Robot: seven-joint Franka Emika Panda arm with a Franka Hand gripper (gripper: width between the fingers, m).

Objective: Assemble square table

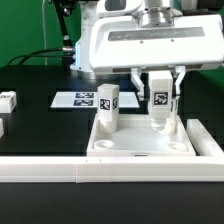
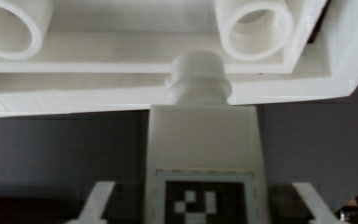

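The square table's white top lies with its rim up. One tagged white leg stands upright on the top toward the exterior view's left. My gripper is shut on a second leg, held upright over the top's right part with its lower end above the surface. In the wrist view this leg runs from between my fingers toward the top. Its round peg is at the rim between two round sockets. The peg sits in neither hole.
The marker board lies on the black table behind the top. Two loose white legs lie at the exterior view's left edge. A long white rail runs along the front.
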